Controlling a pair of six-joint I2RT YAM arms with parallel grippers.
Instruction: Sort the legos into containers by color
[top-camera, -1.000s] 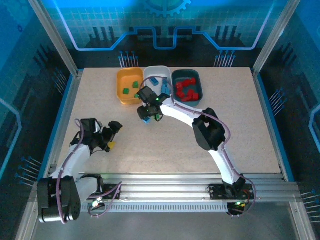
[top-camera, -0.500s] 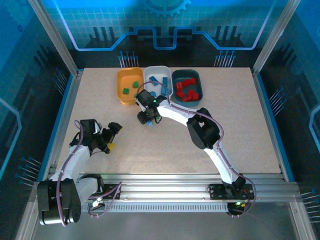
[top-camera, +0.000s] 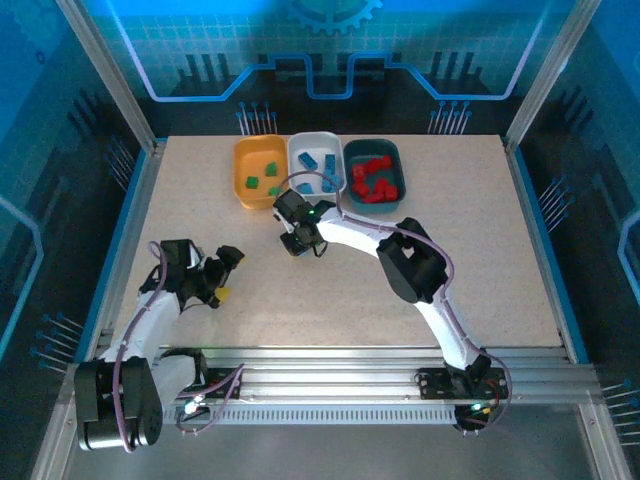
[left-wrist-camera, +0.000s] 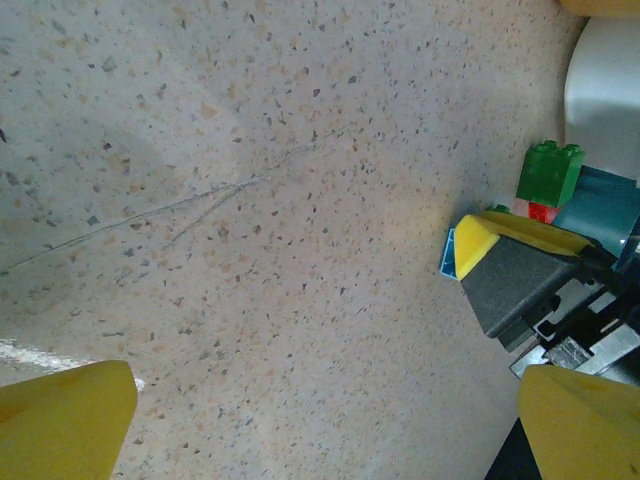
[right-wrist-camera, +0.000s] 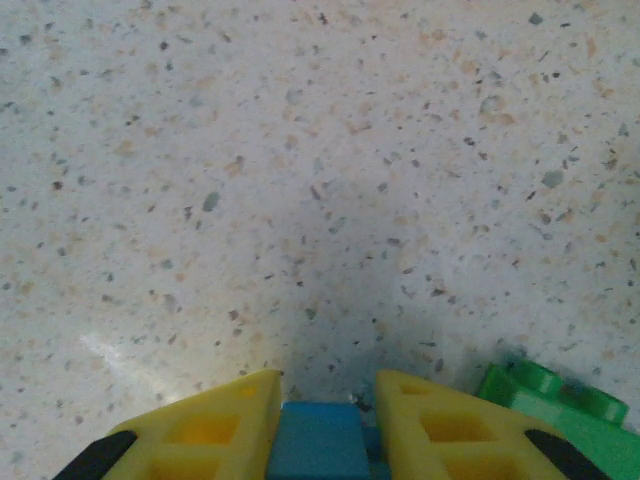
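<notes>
The step in hand is picking a loose brick off the table (top-camera: 470, 260). The right gripper (top-camera: 298, 243) is down on the surface just in front of the white tray (top-camera: 316, 139), and in its wrist view the two yellow fingers (right-wrist-camera: 215, 425) pinch a blue brick (right-wrist-camera: 320, 445) between them. A green brick (right-wrist-camera: 555, 408) lies just beside the right finger, so the lift should go straight up to avoid dragging it. The next move, as I judge it, is to carry the blue brick over the white tray, which holds the other blues, and let go. The orange tray (top-camera: 243, 192) holds greens and the teal tray (top-camera: 399, 172) reds. The left gripper (top-camera: 222, 272) hangs spread wide and empty, well apart.
</notes>
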